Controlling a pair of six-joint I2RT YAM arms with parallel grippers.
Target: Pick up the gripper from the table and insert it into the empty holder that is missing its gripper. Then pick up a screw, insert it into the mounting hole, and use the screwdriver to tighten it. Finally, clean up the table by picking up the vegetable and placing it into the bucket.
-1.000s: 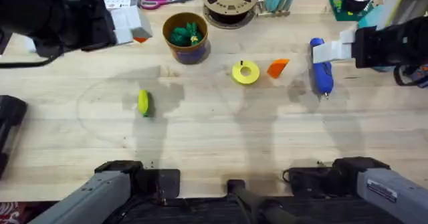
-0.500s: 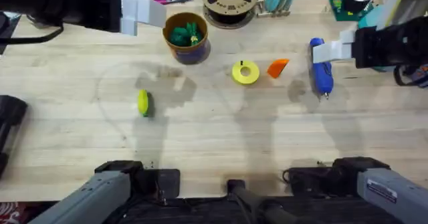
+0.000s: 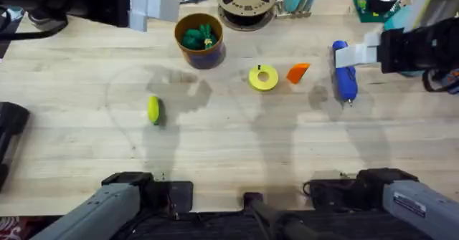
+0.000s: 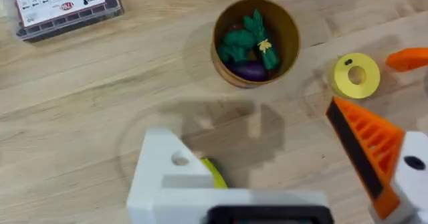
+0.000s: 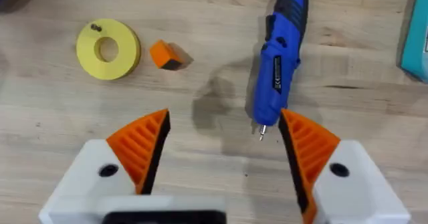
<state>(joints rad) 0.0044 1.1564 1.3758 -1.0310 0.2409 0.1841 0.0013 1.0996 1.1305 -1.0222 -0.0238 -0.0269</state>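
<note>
Orange wedge, the gripper [image 3: 297,72], lies on the worktop [image 3: 229,147] beside a yellow ring [image 3: 263,77]. It looks light, stiff and slick; best pinched across its flat sides. Right gripper [image 5: 224,150] hangs spread wide near the screwdriver [image 3: 345,81]. Left gripper [image 4: 281,164] is spread too, one holder [image 4: 167,177] bare. Vegetable [image 3: 199,36] sits outside the bucket [image 3: 208,54]

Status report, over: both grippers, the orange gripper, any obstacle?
Both grippers open, empty. Orange gripper lies beside yellow disc. Left finger mount bare. Nothing blocks it.
</note>
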